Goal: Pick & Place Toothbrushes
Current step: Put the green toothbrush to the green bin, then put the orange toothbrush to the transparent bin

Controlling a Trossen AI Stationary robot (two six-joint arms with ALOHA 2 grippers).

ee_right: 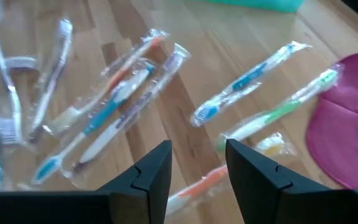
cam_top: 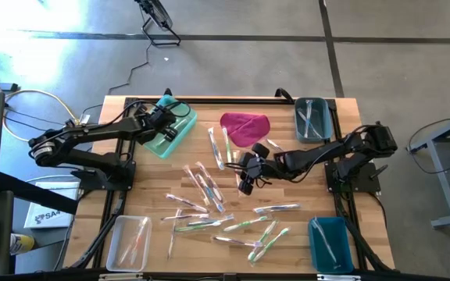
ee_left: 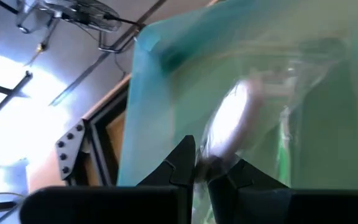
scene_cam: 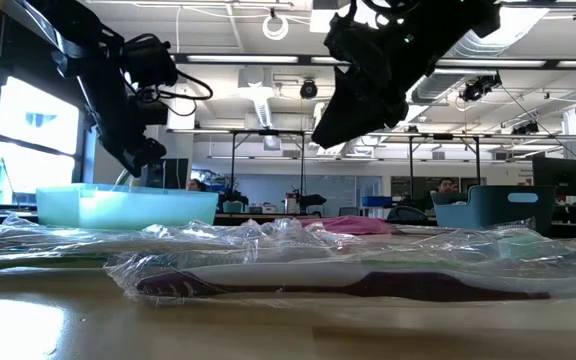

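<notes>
the left gripper hangs over the translucent green bin near the table's far-left edge, fingers nearly closed, pinching a crinkly clear-wrapped toothbrush. the right gripper hovers mid-table, fingers parted and empty, above scattered toothbrushes on bare wood beside the soft magenta cloth. bins sit at every corner.

You have four bins on the worktop and one magenta cloth. You have roughly twenty loose toothbrushes.
</notes>
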